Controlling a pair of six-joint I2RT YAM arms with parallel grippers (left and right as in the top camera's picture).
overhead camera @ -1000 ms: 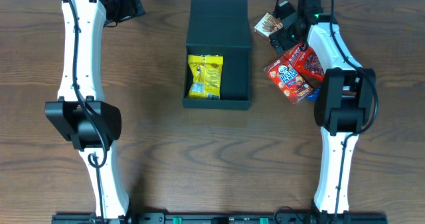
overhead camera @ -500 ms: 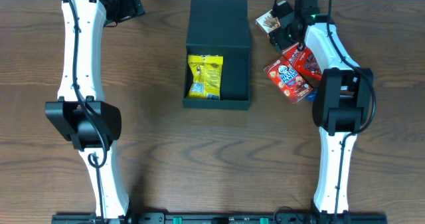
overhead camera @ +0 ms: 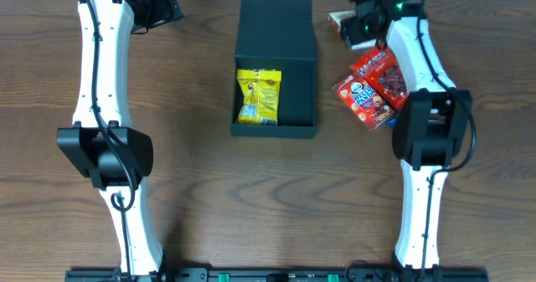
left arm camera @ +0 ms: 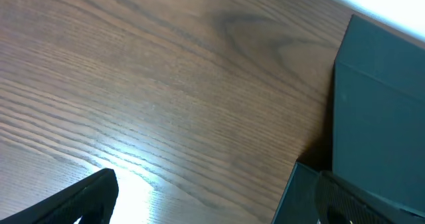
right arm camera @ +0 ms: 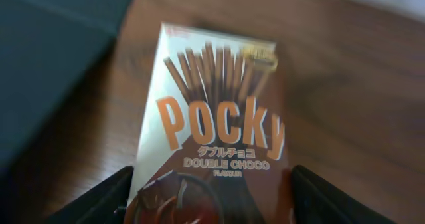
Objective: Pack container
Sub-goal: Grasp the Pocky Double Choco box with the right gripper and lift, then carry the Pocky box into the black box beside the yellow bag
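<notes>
Gripping the Pocky box (right arm camera: 212,117) near one end only, the right jaws pinch its two long edges. Risk: the slick carton may pivot or slip out during carry, or clip the wall of the container (right arm camera: 46,58), which sits just left of these jaws. Left jaws are released and empty, with the container at their right on the surface (left arm camera: 133,84).

Open tabletop (overhead camera: 193,89) left of the container (overhead camera: 275,31); red snack packets (overhead camera: 368,88) near its right.
</notes>
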